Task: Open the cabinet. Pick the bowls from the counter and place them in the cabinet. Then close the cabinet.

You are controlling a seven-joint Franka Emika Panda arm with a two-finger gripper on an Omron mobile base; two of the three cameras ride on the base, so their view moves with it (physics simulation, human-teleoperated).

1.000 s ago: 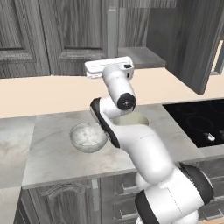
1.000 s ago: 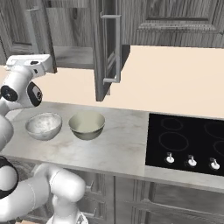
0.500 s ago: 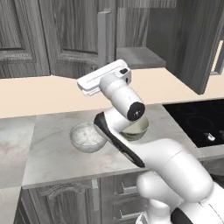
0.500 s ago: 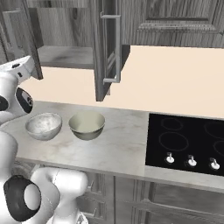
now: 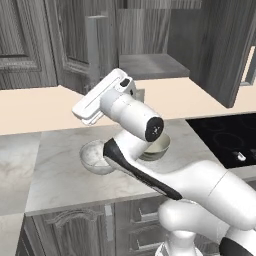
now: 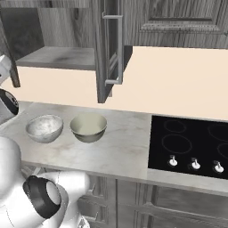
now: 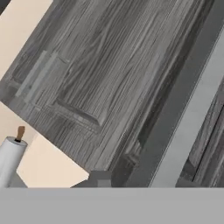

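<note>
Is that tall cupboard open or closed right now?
Open. The cabinet doors stand swung outward, and its bare shelf shows inside.

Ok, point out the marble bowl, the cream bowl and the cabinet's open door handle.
marble bowl (image 6: 44, 128), right base view, on its inner wall.
cream bowl (image 6: 88, 126), right base view, on its inside.
door handle (image 6: 119, 49), right base view, midway down the bar.
</note>
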